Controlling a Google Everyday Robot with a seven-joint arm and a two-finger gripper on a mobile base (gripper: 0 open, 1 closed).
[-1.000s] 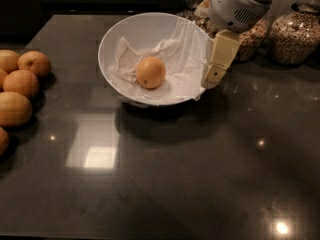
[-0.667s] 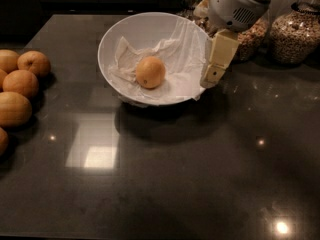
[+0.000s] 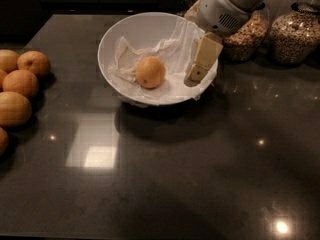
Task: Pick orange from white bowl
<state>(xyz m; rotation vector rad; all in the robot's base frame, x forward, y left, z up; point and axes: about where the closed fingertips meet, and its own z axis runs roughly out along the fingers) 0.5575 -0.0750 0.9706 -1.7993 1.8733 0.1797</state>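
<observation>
A: What has moved since a moment ago?

B: The gripper (image 3: 196, 73) has slid a little to the left, off the right rim of the white bowl (image 3: 140, 26) and further inside it. Bowl and orange (image 3: 150, 72) lie where they were.

A: Where is the orange?

B: In the middle of the bowl, upper centre of the frame, resting on crumpled white paper (image 3: 175, 46).

A: And the gripper?

B: Just right of the orange and apart from it. It hangs tilted from the white arm (image 3: 225, 9), its tip well above the paper.

A: Open or closed?

B: Open. It has hold of nothing that shows.

A: Anything else?

B: A group of oranges (image 3: 22, 81) sits at the left edge of the dark surface (image 3: 200, 174), and glass jars (image 3: 295, 31) stand at the upper right.
</observation>
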